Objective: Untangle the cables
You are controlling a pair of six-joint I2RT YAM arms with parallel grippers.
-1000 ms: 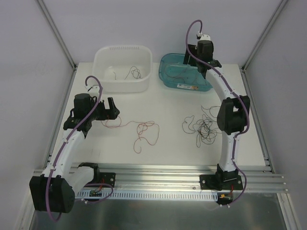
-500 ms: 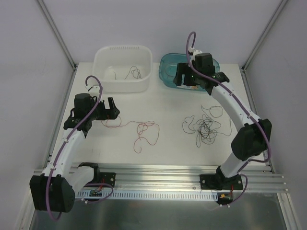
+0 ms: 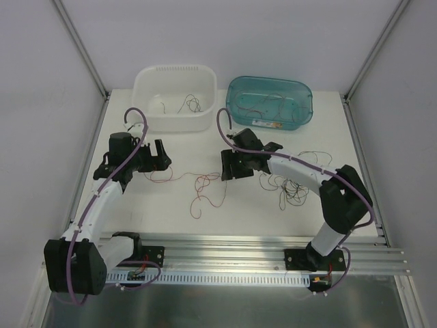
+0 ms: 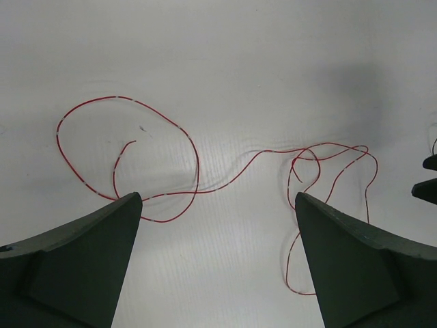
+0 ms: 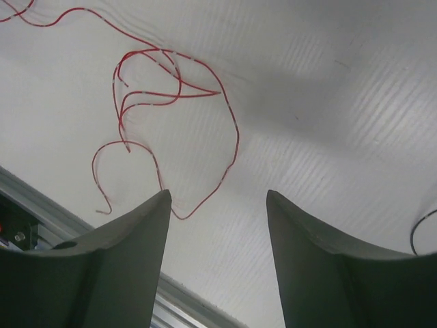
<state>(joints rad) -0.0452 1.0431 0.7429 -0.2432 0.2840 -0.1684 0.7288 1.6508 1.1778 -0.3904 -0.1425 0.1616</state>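
From above, the left claw [image 3: 158,154] hangs over the left part of the bench [image 3: 246,219], its fingers spread wide and holding nothing. It is just beside the left end of the red cable [image 3: 205,183]. That cable lies loose on the bench, trailing right into a few loops near the middle. The right claw [image 3: 227,166] sits near the middle of the bench, between those loops and the black tangle [image 3: 293,184] further right. At the far edge stand a white tub [image 3: 174,116] and a teal tub [image 3: 270,119], each with a few thin cables inside.

In the left wrist view, the left claw [image 4: 218,205] is wide apart with part of the red cable on the bench between its fingers. The red cable [image 4: 115,98] forms a large loop just beyond the left finger, then runs right into smaller loops ahead of the right finger.

In the right wrist view, the right claw [image 5: 217,198] is parted and grips nothing. The red cable [image 5: 237,140] curls ahead of its left finger, and a black cable [image 5: 416,229] shows at the right edge.
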